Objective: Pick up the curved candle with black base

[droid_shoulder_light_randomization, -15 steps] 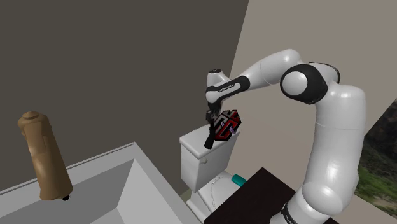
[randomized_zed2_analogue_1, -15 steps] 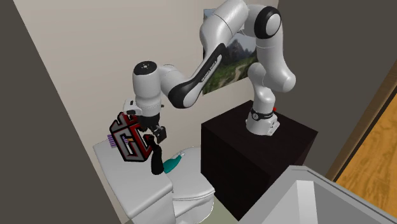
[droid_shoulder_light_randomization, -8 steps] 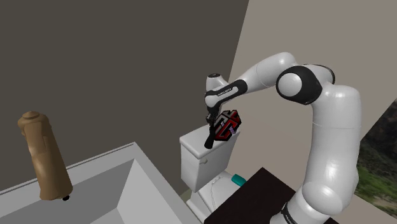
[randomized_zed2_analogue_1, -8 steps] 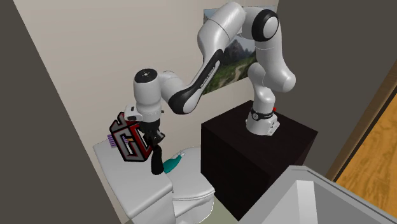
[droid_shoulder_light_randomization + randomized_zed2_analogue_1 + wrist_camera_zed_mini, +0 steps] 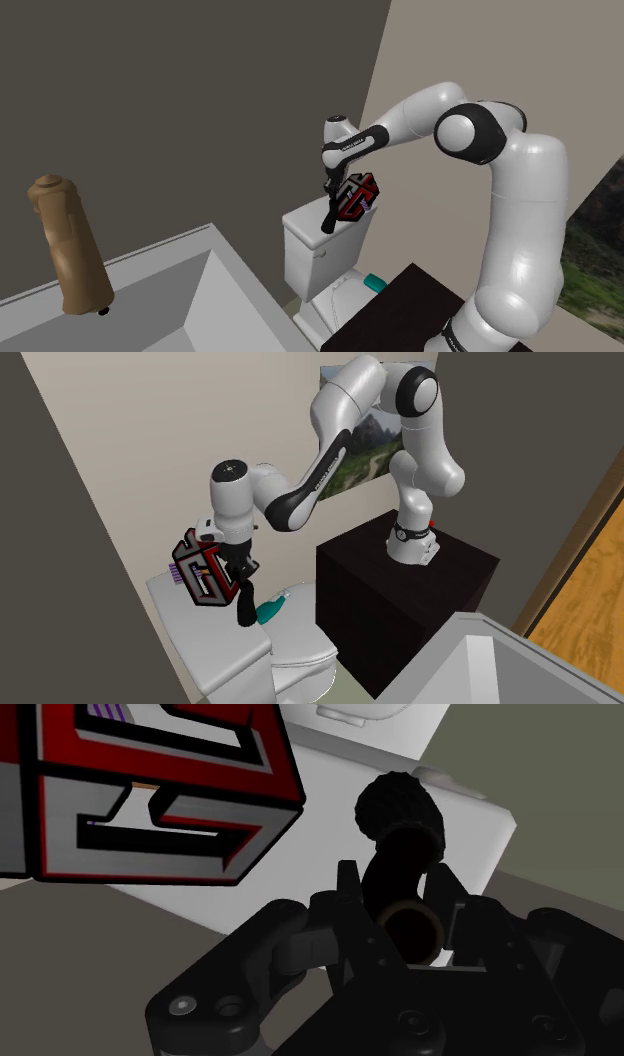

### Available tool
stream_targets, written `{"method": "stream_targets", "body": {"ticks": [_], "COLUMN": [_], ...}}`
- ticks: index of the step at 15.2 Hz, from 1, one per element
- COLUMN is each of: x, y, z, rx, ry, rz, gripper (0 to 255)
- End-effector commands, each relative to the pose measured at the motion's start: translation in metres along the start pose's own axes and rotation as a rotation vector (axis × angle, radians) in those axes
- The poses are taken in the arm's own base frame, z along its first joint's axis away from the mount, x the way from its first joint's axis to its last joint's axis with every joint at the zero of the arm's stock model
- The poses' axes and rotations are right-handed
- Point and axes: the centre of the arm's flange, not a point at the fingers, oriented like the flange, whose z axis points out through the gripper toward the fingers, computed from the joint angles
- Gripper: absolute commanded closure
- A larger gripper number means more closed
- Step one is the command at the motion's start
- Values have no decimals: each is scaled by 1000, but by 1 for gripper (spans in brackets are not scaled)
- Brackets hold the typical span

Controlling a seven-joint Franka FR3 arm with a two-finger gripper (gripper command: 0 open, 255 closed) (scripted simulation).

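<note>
The candle (image 5: 328,222) is a curved, all-black stick standing just right of centre in the shoulder view, its foot on the white lid of a toilet tank (image 5: 300,250). In the second exterior view the candle (image 5: 244,607) stands at lower left of centre, near the front edge of the tank lid (image 5: 205,637). Seen from the wrist, the candle (image 5: 400,844) bends away from the camera to a rounded black end on the lid, and its near end shows a brownish ring.

The jaws come down from above and are closed on the candle's upper part: in the wrist view the two black fingers (image 5: 349,904) press in against either side of it. The candle's foot rests on the lid.

Just beside the candle stands a red, black and grey block (image 5: 203,570) shaped like an angular letter, also on the tank lid; whether the two touch I cannot tell. A teal thing (image 5: 270,610) lies lower down, behind the candle in that view.

The white arm (image 5: 500,200) arches in from the right of the shoulder view, rising from a dark box stand (image 5: 400,602). At the lower left of the shoulder view a brown bottle-like thing (image 5: 70,245) stands on a white counter (image 5: 160,300). A landscape picture (image 5: 365,457) hangs on the wall at the top of the second exterior view.
</note>
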Motion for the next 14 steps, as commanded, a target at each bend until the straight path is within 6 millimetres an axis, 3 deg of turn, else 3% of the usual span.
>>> {"method": "stream_targets", "body": {"ticks": [1, 14], "x": [-1, -6], "y": [1, 16], "z": [-5, -72], "rx": [1, 1], "ry": [-1, -1], "rz": [0, 0], "gripper": [255, 255]}}
